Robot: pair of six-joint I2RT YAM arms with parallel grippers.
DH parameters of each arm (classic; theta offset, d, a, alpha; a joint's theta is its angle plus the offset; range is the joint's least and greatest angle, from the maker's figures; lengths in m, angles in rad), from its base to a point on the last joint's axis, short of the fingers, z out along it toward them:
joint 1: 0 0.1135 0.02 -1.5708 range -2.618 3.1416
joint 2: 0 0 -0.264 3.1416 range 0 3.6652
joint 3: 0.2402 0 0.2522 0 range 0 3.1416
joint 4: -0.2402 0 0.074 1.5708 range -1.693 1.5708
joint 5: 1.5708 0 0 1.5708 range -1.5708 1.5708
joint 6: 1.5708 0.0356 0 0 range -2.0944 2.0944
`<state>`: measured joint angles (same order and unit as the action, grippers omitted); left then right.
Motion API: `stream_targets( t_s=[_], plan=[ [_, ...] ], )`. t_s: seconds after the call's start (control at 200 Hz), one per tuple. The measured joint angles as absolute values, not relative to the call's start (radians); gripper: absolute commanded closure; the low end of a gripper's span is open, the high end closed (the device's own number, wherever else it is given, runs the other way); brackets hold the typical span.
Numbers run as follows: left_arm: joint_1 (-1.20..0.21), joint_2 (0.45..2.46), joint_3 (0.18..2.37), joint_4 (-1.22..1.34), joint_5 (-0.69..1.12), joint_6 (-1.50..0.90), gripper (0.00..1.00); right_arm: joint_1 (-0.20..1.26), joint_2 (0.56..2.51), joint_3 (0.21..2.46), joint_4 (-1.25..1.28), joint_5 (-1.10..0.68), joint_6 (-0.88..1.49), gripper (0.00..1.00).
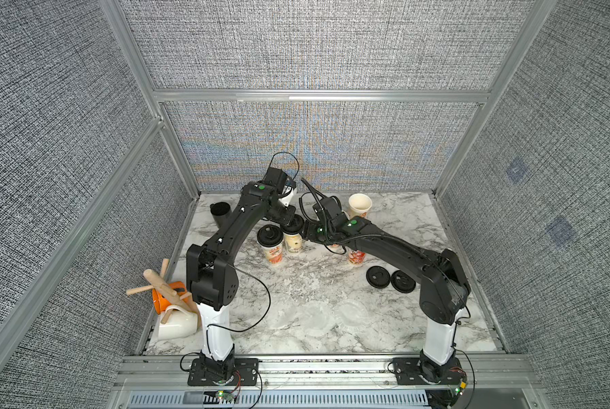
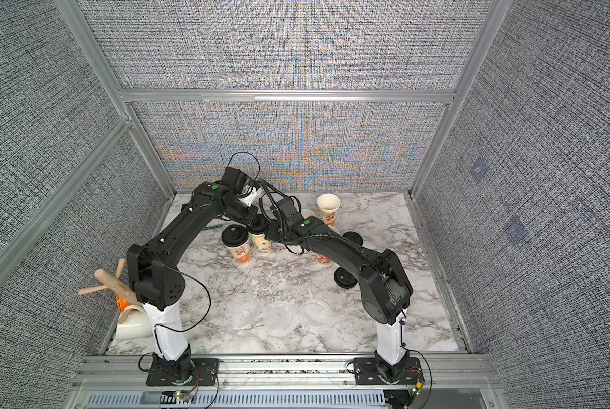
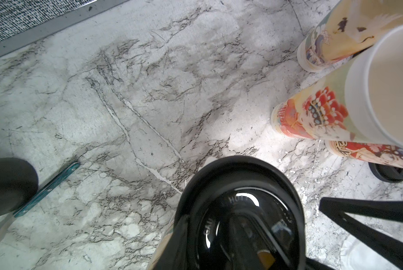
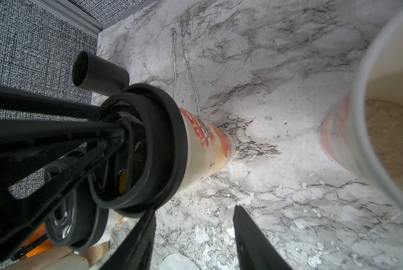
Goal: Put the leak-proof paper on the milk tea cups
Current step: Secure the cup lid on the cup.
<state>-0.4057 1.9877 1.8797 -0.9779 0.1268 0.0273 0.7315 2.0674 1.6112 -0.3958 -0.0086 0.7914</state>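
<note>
**Inspector:** Left side of the bench [image 1: 296,279] first.

**Assistant:** At the near-left corner a wooden peg stand [image 1: 164,288] is lying tipped across an orange mug [image 1: 160,301] and a glossy white mug [image 1: 176,325]. Toward the far-left corner a matte, tapered black cup [image 1: 221,214] is standing.

**Inspector:** Left gripper?

**Assistant:** The left gripper [image 1: 292,222] is pressing its tips into the recess of a glossy black lid [image 4: 165,140] capping one of the milk tea cups [image 1: 294,244]. Its jaws are sitting narrow, and I cannot tell whether they are pinching anything. A second lidded cup [image 1: 273,253] is standing just beside it.

**Inspector:** The leak-proof paper?

**Assistant:** Three thin, translucent, crinkle-edged rounds of leak-proof paper [image 1: 317,317] are lying flat in a row near the middle of the near edge.

**Inspector:** Right side.

**Assistant:** The right gripper [image 4: 193,211] is hanging beside that lid, jaws half apart, only marble showing between them. An open cup [image 1: 360,205], printed in red and orange, is standing toward the far edge. Three loose lids [image 1: 377,276] are lying flat nearer the right edge.
</note>
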Motion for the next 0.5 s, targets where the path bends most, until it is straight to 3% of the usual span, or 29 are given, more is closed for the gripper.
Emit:
stream_targets(
  t_s=[0.5],
  plan=[
    [-0.406, 1.991, 1.879, -0.967, 0.150, 0.027, 0.73, 0.701, 2.060, 1.774, -0.444, -0.043, 0.659, 0.43]
  ],
)
